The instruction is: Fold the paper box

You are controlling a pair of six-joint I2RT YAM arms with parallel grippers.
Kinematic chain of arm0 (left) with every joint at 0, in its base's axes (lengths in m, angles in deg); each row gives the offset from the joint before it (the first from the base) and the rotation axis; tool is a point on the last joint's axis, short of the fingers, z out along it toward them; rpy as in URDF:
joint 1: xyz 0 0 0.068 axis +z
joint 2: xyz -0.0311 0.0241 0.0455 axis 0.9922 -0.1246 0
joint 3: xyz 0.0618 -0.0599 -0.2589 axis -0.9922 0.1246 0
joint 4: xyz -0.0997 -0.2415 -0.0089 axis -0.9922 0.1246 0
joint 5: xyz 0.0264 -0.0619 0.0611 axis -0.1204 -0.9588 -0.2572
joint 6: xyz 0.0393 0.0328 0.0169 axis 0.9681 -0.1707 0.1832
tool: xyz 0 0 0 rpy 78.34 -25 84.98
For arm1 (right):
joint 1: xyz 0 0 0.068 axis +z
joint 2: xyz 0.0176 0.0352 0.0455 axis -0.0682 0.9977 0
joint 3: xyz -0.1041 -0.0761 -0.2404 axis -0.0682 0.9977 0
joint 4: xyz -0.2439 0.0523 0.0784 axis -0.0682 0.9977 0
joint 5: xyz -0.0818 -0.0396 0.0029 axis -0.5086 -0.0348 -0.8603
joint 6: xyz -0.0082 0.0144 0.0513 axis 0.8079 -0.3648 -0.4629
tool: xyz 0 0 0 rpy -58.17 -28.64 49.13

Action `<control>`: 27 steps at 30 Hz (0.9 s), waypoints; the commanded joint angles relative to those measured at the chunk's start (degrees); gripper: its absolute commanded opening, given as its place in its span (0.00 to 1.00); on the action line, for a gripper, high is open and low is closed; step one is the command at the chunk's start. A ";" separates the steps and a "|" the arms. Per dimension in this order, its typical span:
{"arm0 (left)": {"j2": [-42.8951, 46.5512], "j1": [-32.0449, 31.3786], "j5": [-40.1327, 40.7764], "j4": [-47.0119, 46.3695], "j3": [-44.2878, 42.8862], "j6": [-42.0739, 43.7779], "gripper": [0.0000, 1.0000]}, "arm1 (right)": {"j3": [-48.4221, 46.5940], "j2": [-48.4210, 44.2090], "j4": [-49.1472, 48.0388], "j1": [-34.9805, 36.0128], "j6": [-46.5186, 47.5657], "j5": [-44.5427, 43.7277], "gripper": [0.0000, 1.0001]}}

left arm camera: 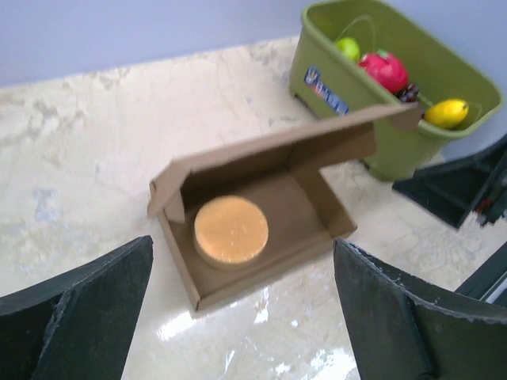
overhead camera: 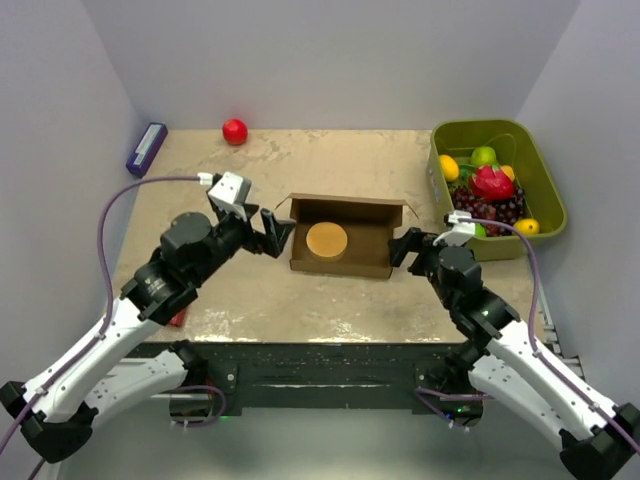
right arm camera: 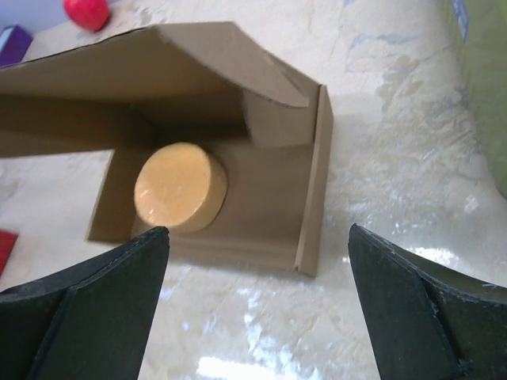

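Observation:
The paper box [overhead camera: 375, 247] sits mid-table as a shallow brown tray with its walls up. A round tan disc [overhead camera: 326, 241] lies inside it. The hinged lid [left arm camera: 277, 154] stands half raised over the tray from the far wall, a side flap hanging at each end. My left gripper [overhead camera: 275, 232] hovers open just off the box's left end, touching nothing. At the right end my right gripper [overhead camera: 405, 246] is also open and apart from the box. The wrist views show the tray [left arm camera: 305, 207] [right arm camera: 269, 190] beyond empty, widely spread fingers [left arm camera: 95, 301] [right arm camera: 412, 301].
A green bin [overhead camera: 545, 205] of toy fruit stands at the back right, close to the right arm. A red ball [overhead camera: 235, 131] and a purple box [overhead camera: 146, 148] lie at the back left. A small red item [overhead camera: 177, 320] lies by the near left edge.

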 commanded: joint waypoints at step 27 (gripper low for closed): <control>-42.96 13.77 -30.31 1.18 -32.35 3.25 0.88 | -44.08 34.31 12.59 -8.15 8.16 29.45 0.94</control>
